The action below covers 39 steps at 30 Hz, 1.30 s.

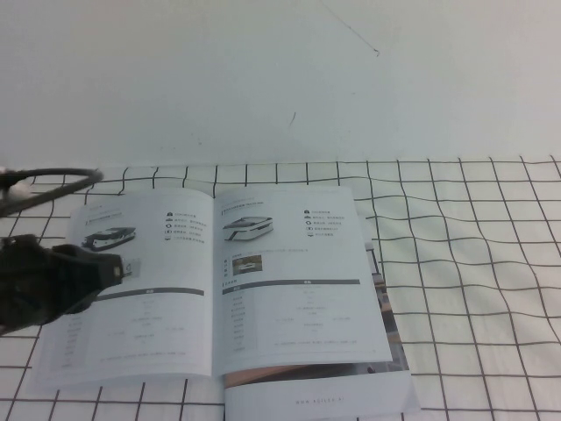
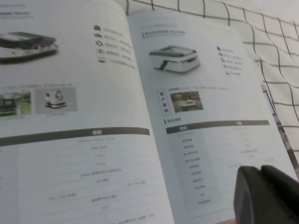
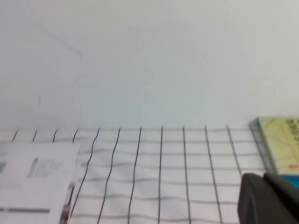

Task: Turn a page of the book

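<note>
The book lies open and flat on the checked cloth, at the left centre of the high view. Its right-hand page shows a low white vehicle and a grey bar, and lies flat. My left gripper hovers over the book's left page near its outer edge, fingers together and empty. In the left wrist view its fingers hang over the lower outer part of the right-hand page. My right gripper is out of the high view. It sits shut and empty above the cloth, to the right of the book.
A black-lined checked cloth covers the table, with a white wall behind. More leaves and a cover stick out under the book's lower right. A yellow and blue object lies near the right gripper. A black cable loops at far left.
</note>
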Each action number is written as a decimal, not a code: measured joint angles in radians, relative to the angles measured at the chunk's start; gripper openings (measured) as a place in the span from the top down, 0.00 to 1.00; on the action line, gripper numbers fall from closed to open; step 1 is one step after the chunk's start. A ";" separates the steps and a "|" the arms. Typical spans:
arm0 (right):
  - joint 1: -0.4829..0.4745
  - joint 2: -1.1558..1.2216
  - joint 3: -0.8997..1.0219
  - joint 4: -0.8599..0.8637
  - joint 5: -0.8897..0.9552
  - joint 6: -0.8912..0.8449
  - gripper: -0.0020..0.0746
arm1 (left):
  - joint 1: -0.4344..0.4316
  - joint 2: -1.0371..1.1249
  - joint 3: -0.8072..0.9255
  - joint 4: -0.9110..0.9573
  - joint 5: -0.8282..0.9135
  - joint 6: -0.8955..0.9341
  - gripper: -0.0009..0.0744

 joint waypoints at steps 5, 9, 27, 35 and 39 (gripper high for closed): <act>0.000 0.216 -0.162 0.174 0.237 -0.209 0.98 | 0.000 0.156 -0.084 -0.043 0.085 0.086 0.99; 0.000 0.422 -0.282 0.338 0.403 -0.408 0.98 | 0.000 0.252 -0.135 -0.043 0.098 0.091 0.99; 0.314 1.149 -0.554 0.575 0.324 -0.695 0.98 | 0.000 0.522 -0.228 -0.031 0.051 0.093 0.99; 0.362 1.442 -0.754 0.574 0.359 -0.668 0.90 | 0.000 0.617 -0.228 -0.097 -0.007 0.148 0.99; 0.362 1.547 -0.849 0.570 0.382 -0.623 0.71 | 0.000 0.645 -0.228 -0.170 -0.044 0.217 0.99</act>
